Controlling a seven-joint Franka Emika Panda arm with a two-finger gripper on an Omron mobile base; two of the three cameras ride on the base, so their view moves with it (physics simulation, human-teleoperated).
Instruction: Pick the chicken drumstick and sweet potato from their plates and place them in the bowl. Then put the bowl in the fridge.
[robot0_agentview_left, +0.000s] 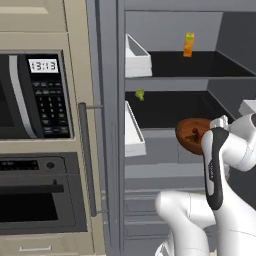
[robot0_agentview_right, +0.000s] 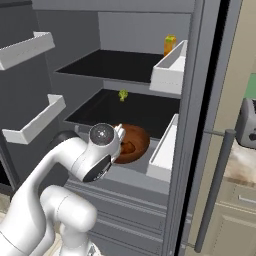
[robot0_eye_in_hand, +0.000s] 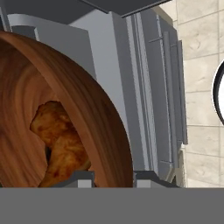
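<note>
Tool (robot0_eye_in_hand: 113, 177) pinching bowl (robot0_agentview_left: 192, 134) rim, bowl tilted at open fridge (robot0_agentview_left: 170, 100) front. Chicken drumstick (robot0_eye_in_hand: 61, 144) inside bowl. Middle shelf (robot0_agentview_right: 135, 112) lies just ahead of tool; bowl not yet on it.

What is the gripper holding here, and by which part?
The bowl, gripped by its rim: the jaws sit one on each side of the rim's edge. The drumstick lies inside it.

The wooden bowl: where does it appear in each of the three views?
Left base view: bowl right of centre, at the fridge's lower shelf, beside the arm.
Right base view: centre, behind the wrist.
Hand view: large, at left.
Shared landmark: small green item behind the bowl.
</note>
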